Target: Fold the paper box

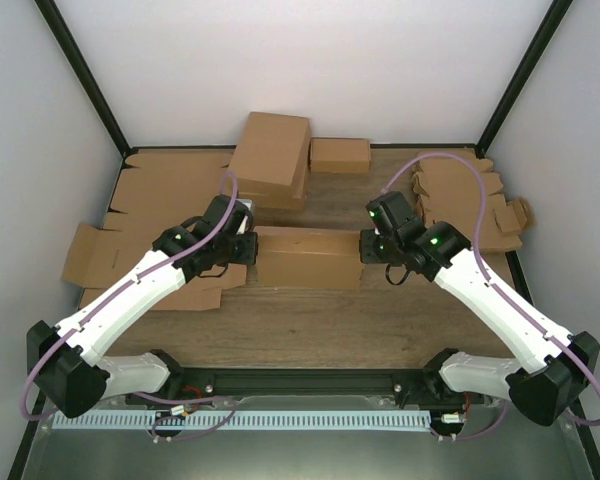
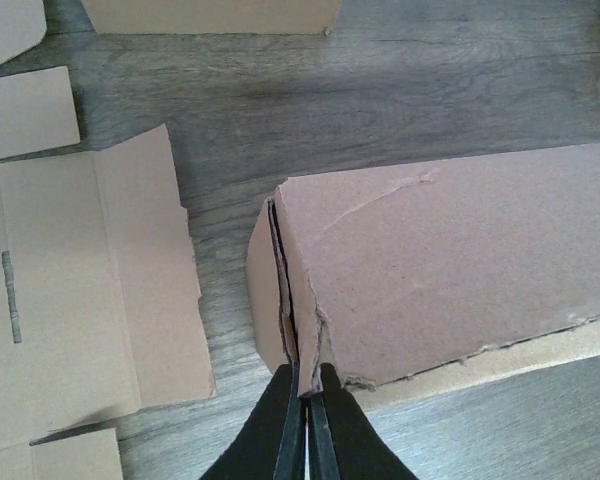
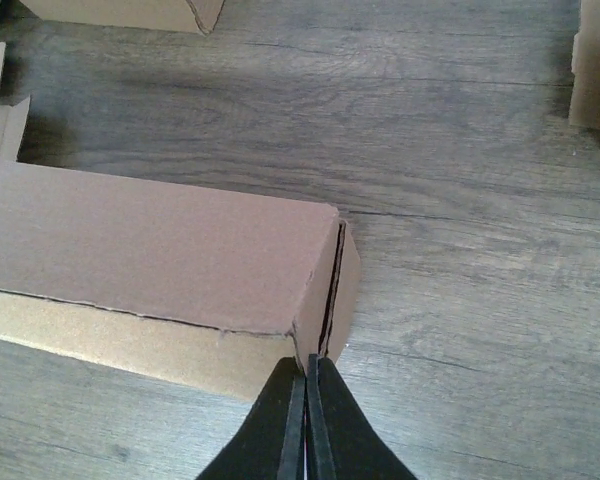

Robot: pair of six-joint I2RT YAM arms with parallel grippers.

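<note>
My left claw (image 2: 305, 370) and right claw (image 3: 305, 362) are both shut tight, tips touching the box (image 1: 305, 258) ends, mid-frame. I should push inward slowly and evenly so both ends tuck flat.

The black fingers (image 3: 292, 400) are pressed together, their tips right at the lower end corner of the paper box (image 3: 160, 235). The box stretches away to their left across the wood-grain counter (image 3: 460, 300). A dark seam runs down its end wall, just ahead of the fingertips.
</note>
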